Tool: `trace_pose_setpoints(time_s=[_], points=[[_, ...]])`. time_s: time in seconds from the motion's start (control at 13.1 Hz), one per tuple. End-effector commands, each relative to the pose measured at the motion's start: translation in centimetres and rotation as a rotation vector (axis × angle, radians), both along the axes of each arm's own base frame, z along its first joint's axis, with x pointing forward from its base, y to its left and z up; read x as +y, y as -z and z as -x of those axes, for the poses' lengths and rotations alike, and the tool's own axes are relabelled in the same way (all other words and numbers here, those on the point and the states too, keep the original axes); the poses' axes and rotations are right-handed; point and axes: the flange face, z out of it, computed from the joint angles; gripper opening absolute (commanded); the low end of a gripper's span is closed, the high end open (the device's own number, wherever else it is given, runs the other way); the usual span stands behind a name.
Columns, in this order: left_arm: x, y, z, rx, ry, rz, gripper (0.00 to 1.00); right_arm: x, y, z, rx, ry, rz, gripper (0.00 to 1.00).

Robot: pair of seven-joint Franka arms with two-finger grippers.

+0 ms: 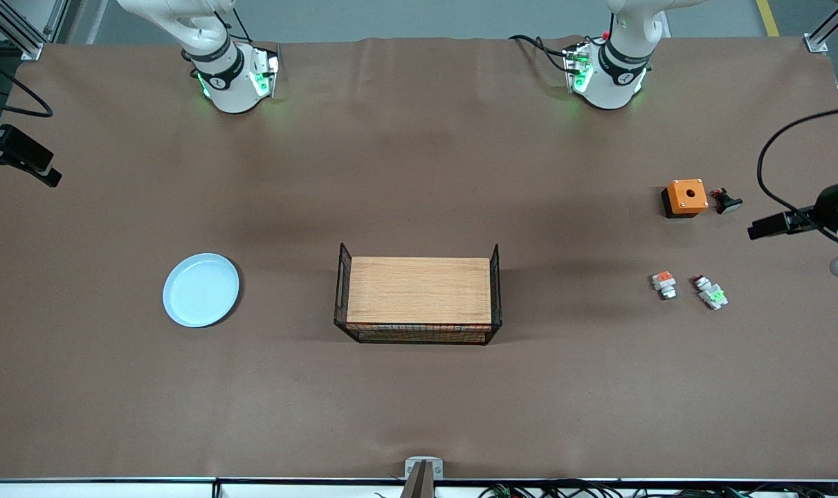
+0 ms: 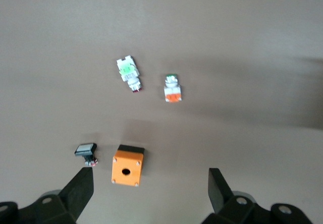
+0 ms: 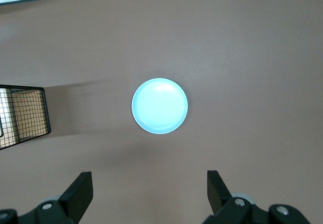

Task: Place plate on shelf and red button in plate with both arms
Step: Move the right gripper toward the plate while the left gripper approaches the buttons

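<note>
The pale blue plate [image 1: 201, 289] [image 3: 159, 106] lies flat on the brown table toward the right arm's end. My right gripper [image 3: 149, 183] hangs high over the table beside the plate, open, with nothing between its fingers. The red button [image 1: 711, 292] [image 2: 128, 72], a white piece with a green patch, lies toward the left arm's end. My left gripper [image 2: 150, 182] is high above that group of parts, open and empty, with the orange box far below it. Both grippers show in the front view, as do the arms' bases.
A wire basket [image 1: 419, 332] [image 3: 22, 115] holding a wooden board stands mid-table. Beside the red button lies a white piece with an orange patch [image 1: 664, 283] [image 2: 172, 89]. Farther from the front camera are an orange box [image 1: 686, 197] [image 2: 127, 165] and a black mushroom button [image 1: 727, 202] [image 2: 86, 151].
</note>
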Motion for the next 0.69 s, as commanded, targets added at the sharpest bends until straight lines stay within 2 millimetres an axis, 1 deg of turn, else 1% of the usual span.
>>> trace_pose_setpoints(time_s=[0.0,0.08,0.23,0.31,0.38,0.54,0.61], points=[[2.5,4.9,-0.8,0.001,-0.033,-0.016,1.00,0.0,-0.4,0.1,-0.002,0.006,0.003,1.00],[3.7,6.9,-0.6,-0.007,-0.052,-0.014,1.00,0.0,-0.3,0.0,0.000,0.006,0.001,1.00],[4.2,11.3,-0.2,-0.017,-0.076,-0.010,1.00,0.1,-0.3,0.0,0.000,0.004,0.001,1.00],[4.8,13.1,0.0,-0.025,-0.097,-0.011,1.00,0.0,-0.3,0.0,-0.002,0.005,0.000,1.00],[4.9,15.0,0.0,-0.026,-0.099,-0.009,0.99,0.1,-0.3,0.1,0.001,0.001,-0.002,1.00],[4.9,17.7,0.4,-0.059,-0.096,-0.010,0.97,0.6,0.0,0.0,0.008,-0.018,-0.001,1.00],[4.7,18.7,0.7,-0.075,-0.095,-0.011,0.97,0.9,0.5,-0.3,0.018,-0.024,0.000,1.00]])
